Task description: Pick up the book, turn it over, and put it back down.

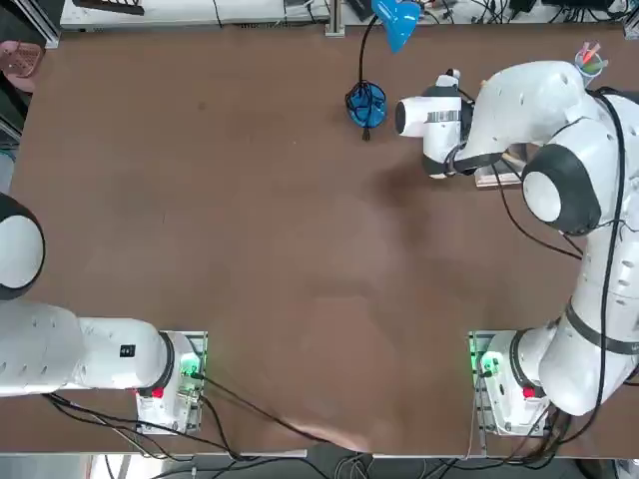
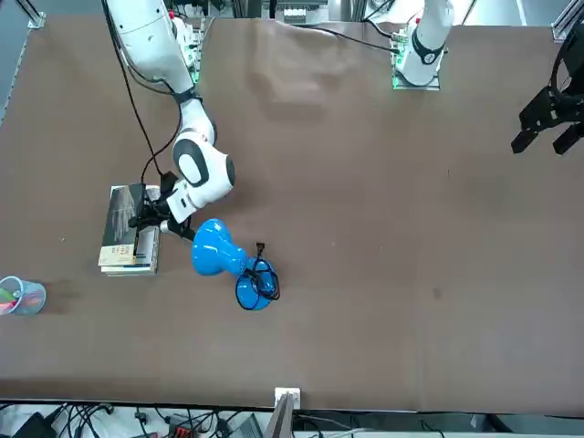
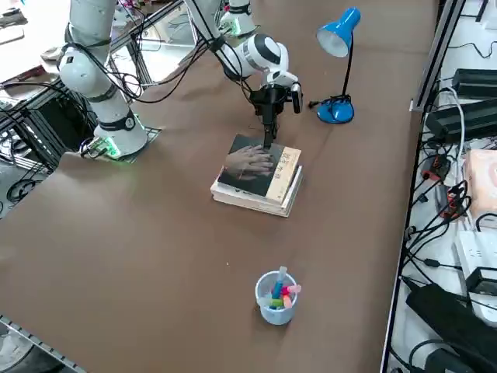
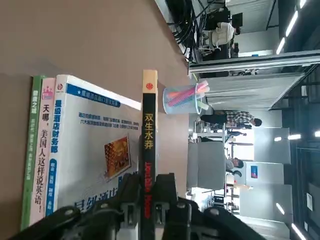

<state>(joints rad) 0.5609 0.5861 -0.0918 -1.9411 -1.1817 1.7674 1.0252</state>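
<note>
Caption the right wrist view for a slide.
Right fingers grip the thin book by its spine edge, beside three stacked books.

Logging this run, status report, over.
Right gripper shut on thin black-spined book, held above white book; chalk cup nearby.

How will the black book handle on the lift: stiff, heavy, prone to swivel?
Likely stiffish: the black book looks flat, gripped by the right end effector at the book stack. Probably light, given its thin spine. Might swivel, pinched near one edge.
</note>
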